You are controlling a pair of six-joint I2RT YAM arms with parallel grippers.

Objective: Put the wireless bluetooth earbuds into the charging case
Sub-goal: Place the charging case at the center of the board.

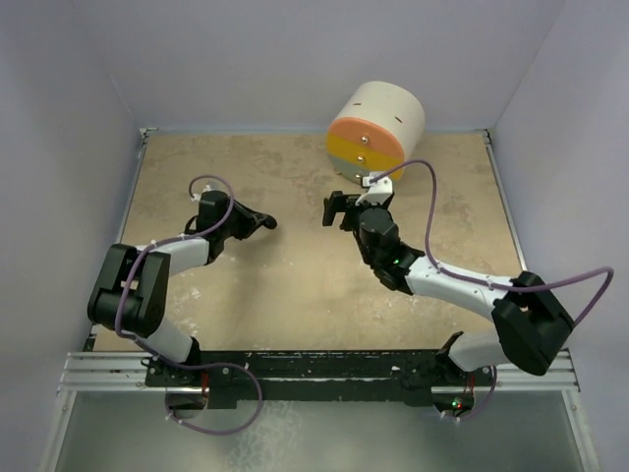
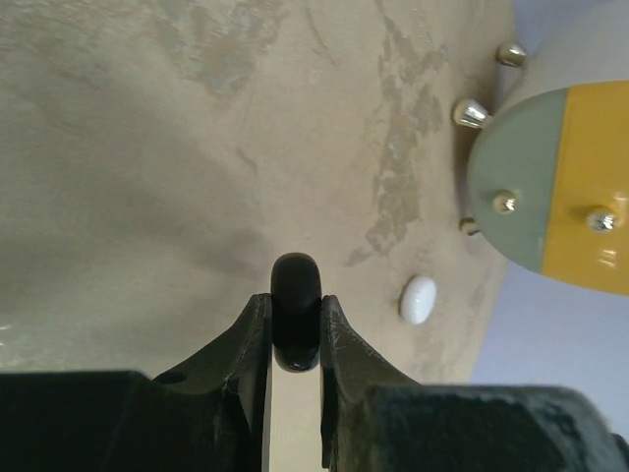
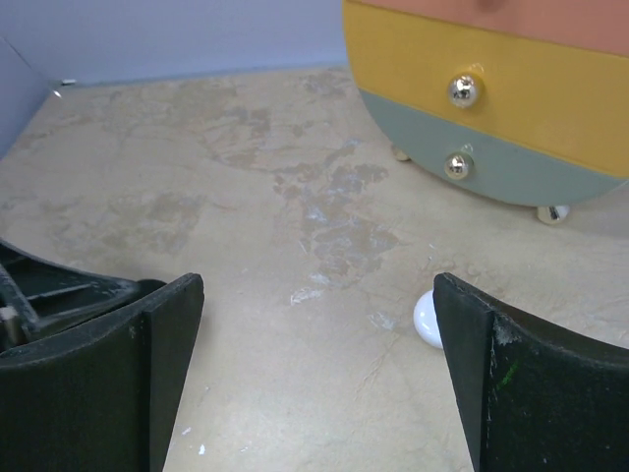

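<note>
My left gripper [image 2: 295,298] is shut on the charging case [image 2: 295,279], a small glossy black rounded piece held on edge with its top poking out past the fingertips. In the top view the left gripper [image 1: 265,222] points right, over the middle of the table. One small white glossy earbud [image 2: 418,299] lies on the table ahead of it and to the right, near the drawer unit. My right gripper [image 3: 316,295] is wide open well above the table, nothing between its fingers. The earbud [image 3: 425,319] shows just inside its right finger [image 3: 501,383], partly hidden by it.
A cream cylindrical drawer unit [image 1: 378,133] with orange, yellow and grey-green fronts and metal knobs stands at the back, close behind the earbud [image 3: 491,88]. Grey walls enclose the beige table [image 1: 295,285] on three sides. The right gripper [image 1: 339,209] faces the left one across a short gap.
</note>
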